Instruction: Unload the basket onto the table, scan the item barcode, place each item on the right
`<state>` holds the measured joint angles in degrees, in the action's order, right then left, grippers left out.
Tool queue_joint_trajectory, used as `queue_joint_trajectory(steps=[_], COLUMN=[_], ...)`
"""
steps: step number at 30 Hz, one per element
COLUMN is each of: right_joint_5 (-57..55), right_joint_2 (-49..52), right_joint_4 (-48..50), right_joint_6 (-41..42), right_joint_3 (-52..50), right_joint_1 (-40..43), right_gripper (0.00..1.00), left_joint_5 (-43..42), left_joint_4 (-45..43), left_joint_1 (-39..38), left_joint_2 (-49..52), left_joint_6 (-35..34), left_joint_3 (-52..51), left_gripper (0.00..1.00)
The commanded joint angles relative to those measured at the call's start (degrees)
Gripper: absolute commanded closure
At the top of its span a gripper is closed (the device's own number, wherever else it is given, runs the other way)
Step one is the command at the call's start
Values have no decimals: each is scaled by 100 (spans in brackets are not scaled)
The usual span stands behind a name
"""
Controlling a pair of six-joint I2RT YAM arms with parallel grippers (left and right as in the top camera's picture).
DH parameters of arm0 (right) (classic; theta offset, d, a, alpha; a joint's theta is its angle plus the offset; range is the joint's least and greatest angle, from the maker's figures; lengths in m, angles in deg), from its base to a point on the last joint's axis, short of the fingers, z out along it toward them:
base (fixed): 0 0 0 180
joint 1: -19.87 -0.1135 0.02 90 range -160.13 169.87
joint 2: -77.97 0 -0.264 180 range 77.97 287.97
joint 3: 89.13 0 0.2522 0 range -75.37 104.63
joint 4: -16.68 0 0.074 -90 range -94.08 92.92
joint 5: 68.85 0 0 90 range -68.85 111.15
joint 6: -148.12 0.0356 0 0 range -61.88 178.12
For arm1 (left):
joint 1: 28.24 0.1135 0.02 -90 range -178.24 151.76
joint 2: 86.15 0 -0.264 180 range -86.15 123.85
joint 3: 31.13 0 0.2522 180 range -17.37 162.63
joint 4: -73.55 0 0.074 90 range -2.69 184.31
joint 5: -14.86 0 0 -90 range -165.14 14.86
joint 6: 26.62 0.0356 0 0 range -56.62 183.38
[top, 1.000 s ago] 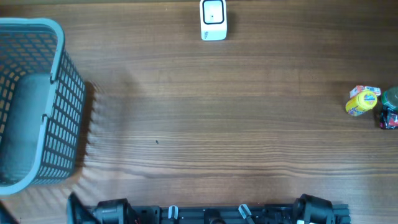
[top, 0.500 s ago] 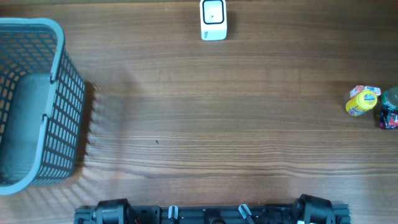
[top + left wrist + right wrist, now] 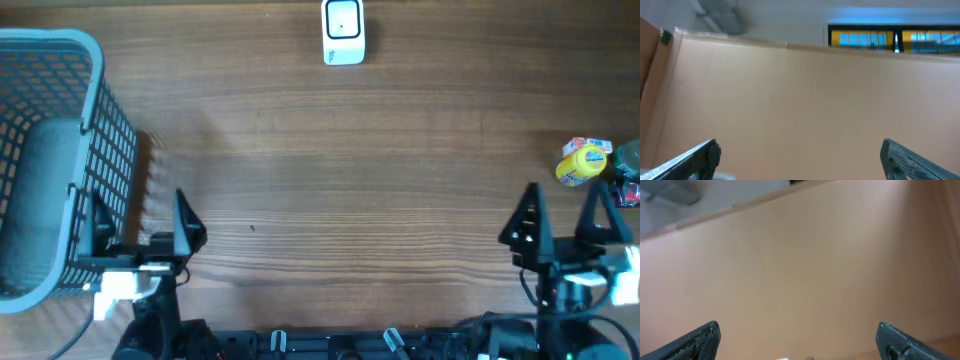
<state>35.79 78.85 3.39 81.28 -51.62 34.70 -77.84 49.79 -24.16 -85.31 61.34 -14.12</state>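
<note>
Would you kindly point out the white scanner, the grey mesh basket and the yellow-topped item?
White box-shaped scanner [image 3: 343, 32]: overhead view, its upper face.
Grey plastic mesh basket [image 3: 112, 175]: overhead view, its latticed side wall.
Yellow-topped round item [image 3: 582, 165]: overhead view, its yellow top.

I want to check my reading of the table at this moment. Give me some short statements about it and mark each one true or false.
1. The white scanner stands at the far edge of the table. True.
2. The left pincer holds the yellow container. False: it is open and empty, beside the basket.
3. The basket stands at the robot's left. True.
4. The yellow container lies inside the basket. False: it is on the table, near the right pincer.
5. Both pincers are open. True.
</note>
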Motion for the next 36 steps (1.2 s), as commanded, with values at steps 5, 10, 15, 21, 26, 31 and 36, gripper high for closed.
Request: queue_joint_trajectory(steps=[5, 10, 15, 21, 26, 31, 36], right_joint_5=[629, 321, -63, -365, -365, -365, -365], right_joint_2=[-52, -52, -46, 181, 717, 754, 754], right_joint_4=[549, 1263, 1187, 31, 39, 35, 33], right_joint_6=[-927, -949, -496, -389, -302, 125, 125], right_joint_3=[-817, -1593, -2347, -2345, -2345, -2343, -2345], right_joint_1=[13, 13, 13, 13, 13, 13, 13], right_gripper=[0, 0, 0, 0, 0, 0, 0], left_joint_5=[-90, -90, -90, -4, -4, -7, 20], left_joint_4=[286, 730, 1150, 2354, 2844, 3414, 4183], left_joint_1=[-11, -11, -11, -11, -11, -11, -11], left_joint_2=[-57, -57, -57, -57, -57, -57, 9], left_joint_6=[31, 28, 28, 28, 26, 26, 26], left_joint_3=[-293, -293, -293, -293, -293, -293, -291], left_gripper=[0, 0, 0, 0, 0, 0, 0])
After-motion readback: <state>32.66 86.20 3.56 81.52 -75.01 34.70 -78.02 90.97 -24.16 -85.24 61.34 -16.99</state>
